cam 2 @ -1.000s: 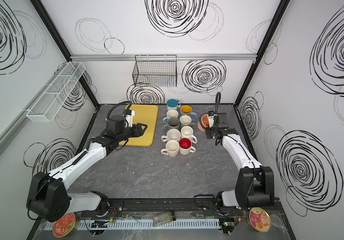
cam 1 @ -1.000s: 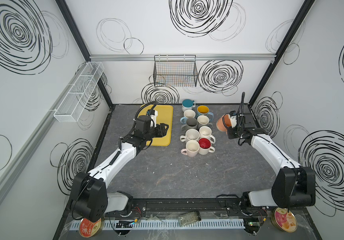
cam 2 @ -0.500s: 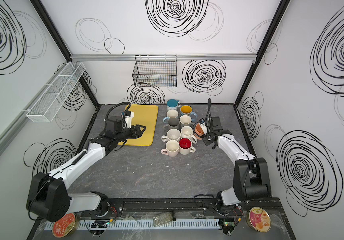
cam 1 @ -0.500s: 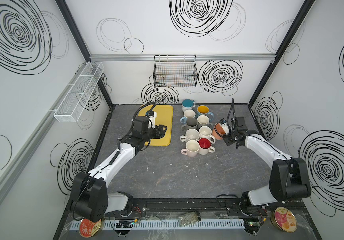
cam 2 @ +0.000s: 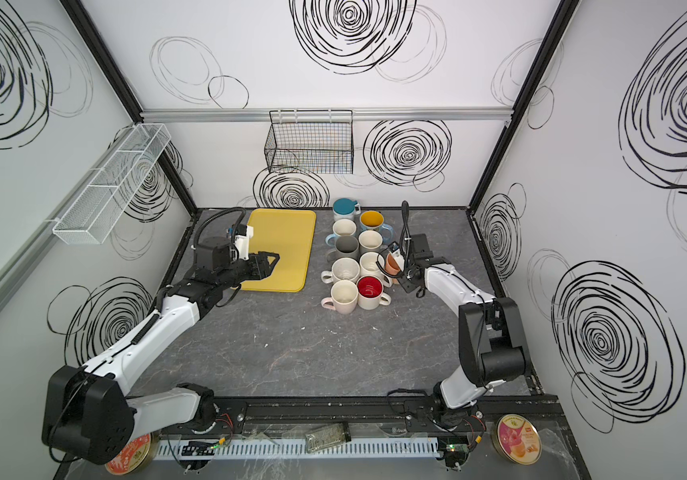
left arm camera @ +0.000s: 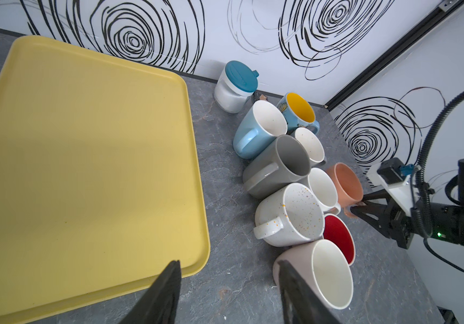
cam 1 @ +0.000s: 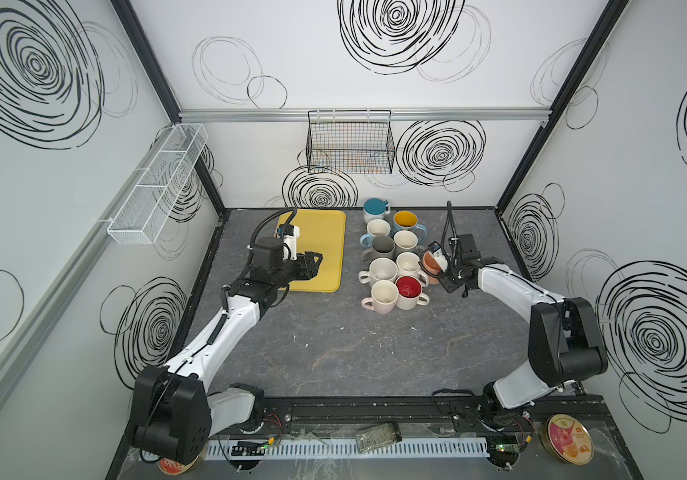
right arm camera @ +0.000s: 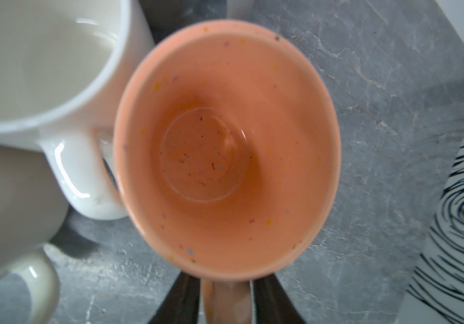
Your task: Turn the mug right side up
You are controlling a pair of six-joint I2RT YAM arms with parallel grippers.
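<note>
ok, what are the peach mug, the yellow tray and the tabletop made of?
Peach mug: looks like glazed ceramic, glossy with coloured speckles.
Yellow tray: probably moulded plastic, matte, one piece, raised rim.
Tabletop: grey stone look with pale veins; real slate or printed laminate, cannot tell.

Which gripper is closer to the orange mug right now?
Right. The right gripper is at the orange mug, its fingers either side of the handle. The left gripper hangs at the yellow tray's edge, beyond the other mugs.

Overhead stereo pair, close wrist views
</note>
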